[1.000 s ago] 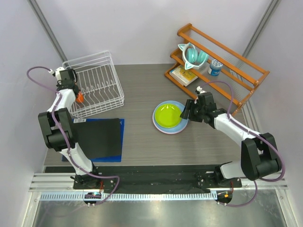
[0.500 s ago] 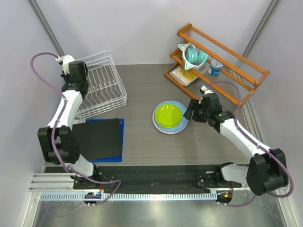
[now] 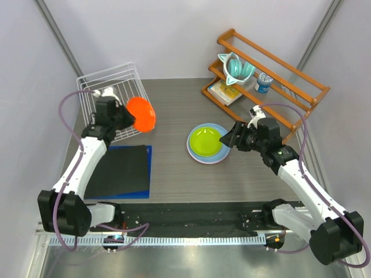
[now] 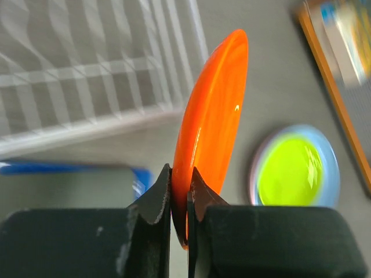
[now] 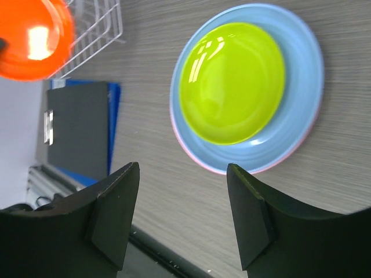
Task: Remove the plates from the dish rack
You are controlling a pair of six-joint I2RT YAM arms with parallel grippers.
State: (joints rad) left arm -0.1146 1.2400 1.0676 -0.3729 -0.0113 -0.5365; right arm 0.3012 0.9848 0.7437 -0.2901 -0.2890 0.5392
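Three plates (image 3: 207,141) lay stacked right of the tabletop's middle beside the right gripper (image 3: 232,138), its jaws apart and empty, while the left gripper (image 4: 179,176), clamped only on the rim of the orange plate (image 4: 211,110) held aloft beside the dish rack (image 3: 116,98) at the back-left corner, risked letting it swivel or slip.

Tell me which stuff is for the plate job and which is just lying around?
For the job: orange plate, pinched in the left gripper; lime green plate; light blue plate; pink plate at the bottom of the stack; white wire dish rack.

Just lying about: wooden shelf rack; teal cup; black clipboard; small blue-and-white can.
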